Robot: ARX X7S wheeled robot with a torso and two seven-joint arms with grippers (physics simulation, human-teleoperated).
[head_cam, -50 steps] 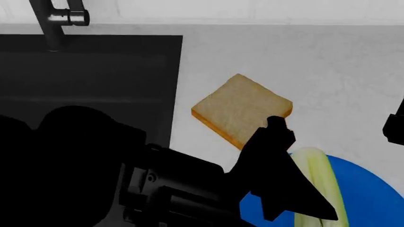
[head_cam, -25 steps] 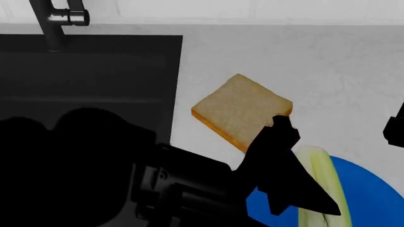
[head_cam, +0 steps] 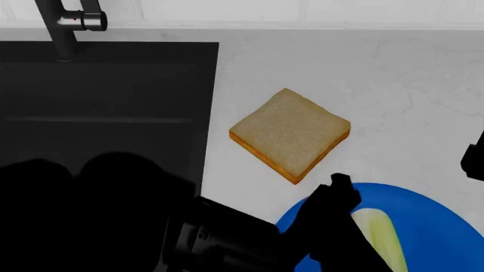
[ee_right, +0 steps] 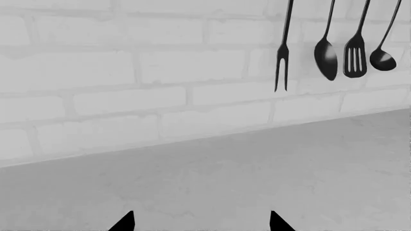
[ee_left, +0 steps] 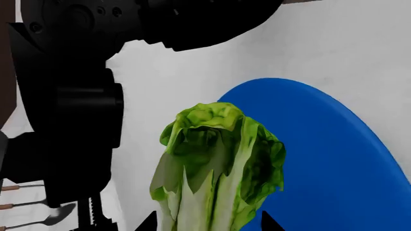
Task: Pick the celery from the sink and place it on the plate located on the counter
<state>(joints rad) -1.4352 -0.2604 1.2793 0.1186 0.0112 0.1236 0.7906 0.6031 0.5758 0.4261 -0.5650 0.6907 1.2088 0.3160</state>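
Note:
The celery (ee_left: pixel 218 168), pale ribbed stalks with a green leafy top, sits between the fingertips of my left gripper (ee_left: pixel 210 222), which is shut on its stalks. It hangs over the edge of the blue plate (ee_left: pixel 321 159). In the head view the celery (head_cam: pixel 378 235) shows as a pale strip over the plate (head_cam: pixel 438 226), beside the black left finger (head_cam: pixel 336 209). The black sink (head_cam: pixel 106 102) lies at the left. My right gripper (ee_right: pixel 200 221) is open, with only bare counter (ee_right: pixel 212 168) between its fingertips.
A tan bread slice (head_cam: pixel 291 133) lies on the white counter (head_cam: pixel 378 73) between sink and plate. The grey faucet (head_cam: pixel 64 22) stands at the sink's back rim. Black utensils (ee_right: pixel 334 48) hang on the brick wall. The right arm (head_cam: pixel 475 156) shows at the edge.
My left arm has drawn back toward the near edge with the celery, so the bread slice is uncovered and more of the plate shows. The right arm has not moved.

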